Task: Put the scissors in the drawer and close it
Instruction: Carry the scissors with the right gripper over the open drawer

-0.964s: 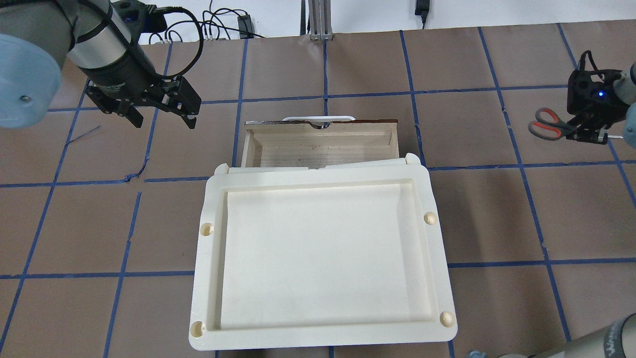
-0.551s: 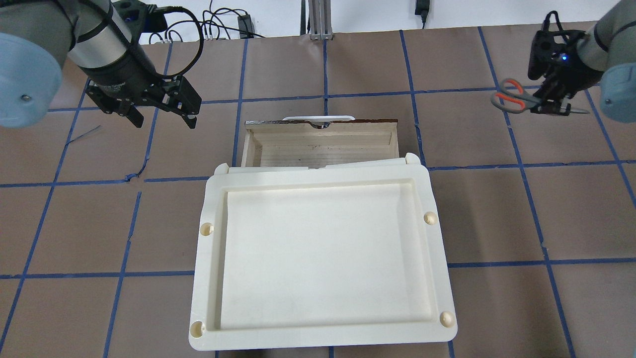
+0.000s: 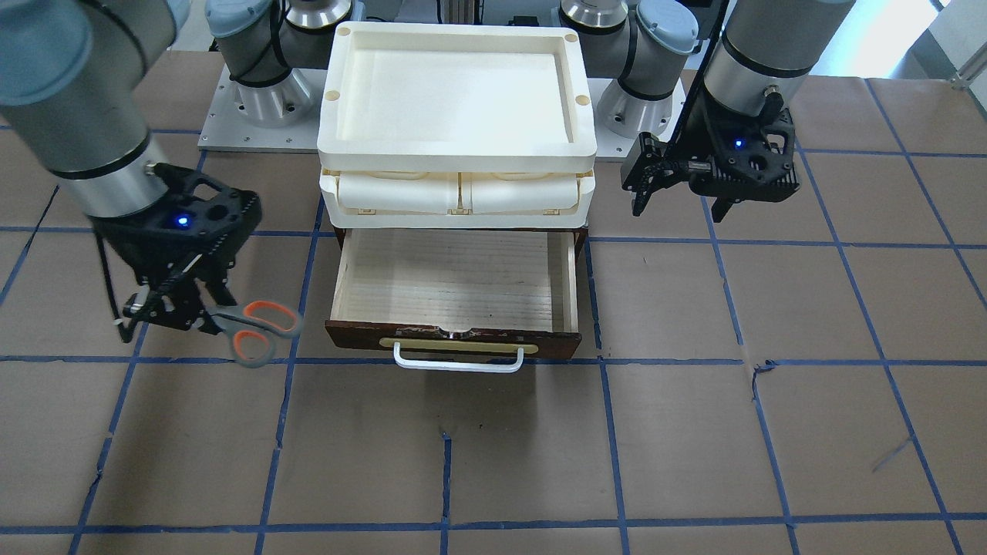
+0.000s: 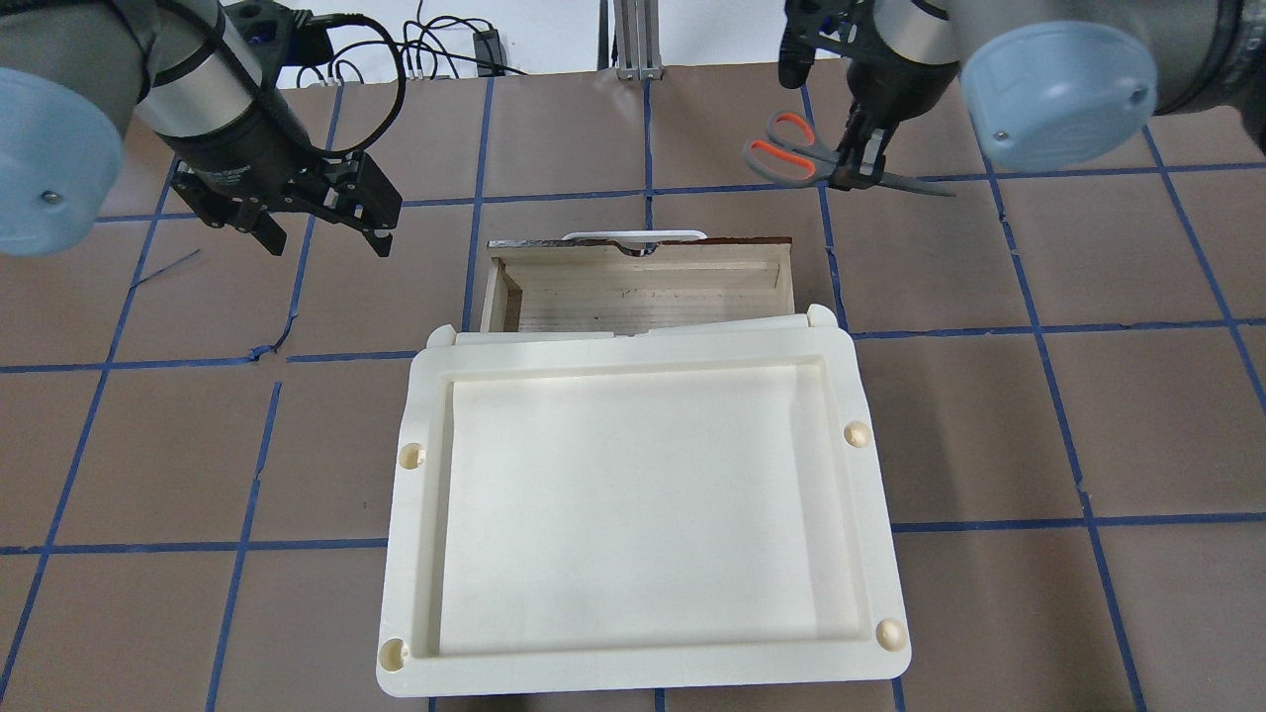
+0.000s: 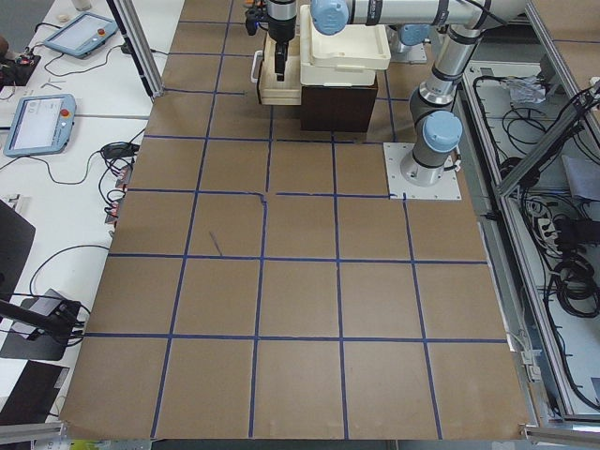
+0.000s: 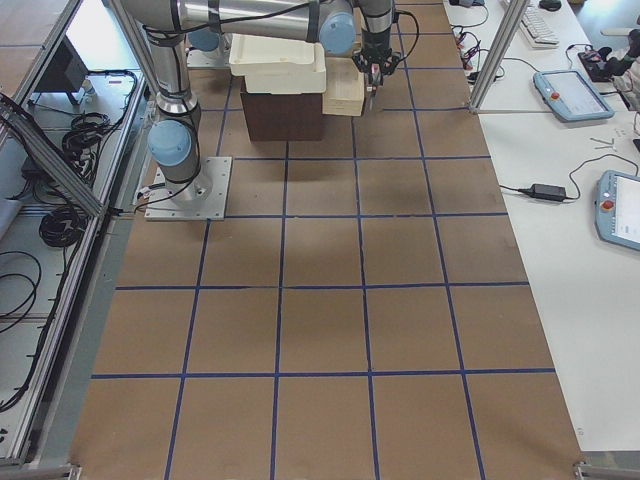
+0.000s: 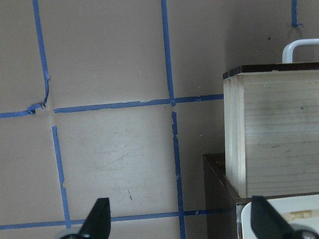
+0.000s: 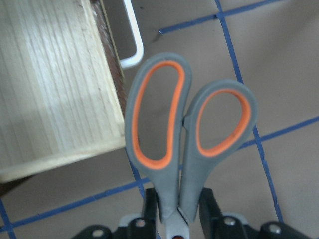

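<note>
The scissors, with grey-and-orange loop handles, hang in my right gripper, which is shut on them near the pivot. They are held above the table just beyond the right front corner of the drawer. In the front view the scissors are left of the drawer, handles pointing at it. The right wrist view shows the handles beside the drawer's corner. The pale-wood drawer is pulled open and holds nothing. My left gripper is open and holds nothing, left of the drawer.
Cream plastic trays are stacked on the cabinet above the drawer and cover its rear part from above. The white bar handle sticks out from the dark drawer front. Blue tape lines cross the brown table. Cables lie at the far edge.
My right gripper has carried the scissors from the table's right edge leftward and farther away, to just beyond the drawer's right front corner. The left arm has not moved.
</note>
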{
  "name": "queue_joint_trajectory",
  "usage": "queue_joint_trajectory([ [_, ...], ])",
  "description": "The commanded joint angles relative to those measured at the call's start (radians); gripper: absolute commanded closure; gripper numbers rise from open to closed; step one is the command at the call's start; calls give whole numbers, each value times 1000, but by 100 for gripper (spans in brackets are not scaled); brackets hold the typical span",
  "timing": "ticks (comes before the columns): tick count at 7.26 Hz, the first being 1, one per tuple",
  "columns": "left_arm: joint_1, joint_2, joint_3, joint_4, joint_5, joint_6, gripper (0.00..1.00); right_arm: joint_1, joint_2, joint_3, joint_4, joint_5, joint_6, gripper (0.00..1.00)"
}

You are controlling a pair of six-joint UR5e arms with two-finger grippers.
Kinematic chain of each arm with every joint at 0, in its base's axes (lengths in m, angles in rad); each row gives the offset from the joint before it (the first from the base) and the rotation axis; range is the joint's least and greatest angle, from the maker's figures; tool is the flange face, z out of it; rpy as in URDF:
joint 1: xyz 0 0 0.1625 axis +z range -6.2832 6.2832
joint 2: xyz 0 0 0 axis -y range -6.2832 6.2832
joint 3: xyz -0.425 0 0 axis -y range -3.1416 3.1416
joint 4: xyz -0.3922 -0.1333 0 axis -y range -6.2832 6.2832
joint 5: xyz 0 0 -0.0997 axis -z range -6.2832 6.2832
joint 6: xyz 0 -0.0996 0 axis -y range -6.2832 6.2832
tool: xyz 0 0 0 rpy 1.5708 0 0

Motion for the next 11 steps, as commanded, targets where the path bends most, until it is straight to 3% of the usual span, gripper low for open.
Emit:
queue_joint_trajectory([
  [1,0,0,-2,0,1,4,0,157,50,-11,-4,0,127,96],
  [4,0,0,-2,0,2,4,0,254,147,-62,-14,-5,92,94],
  [11,2,0,-20,-2,5,-4,0,256,201,-68,-14,-3,37,93],
])
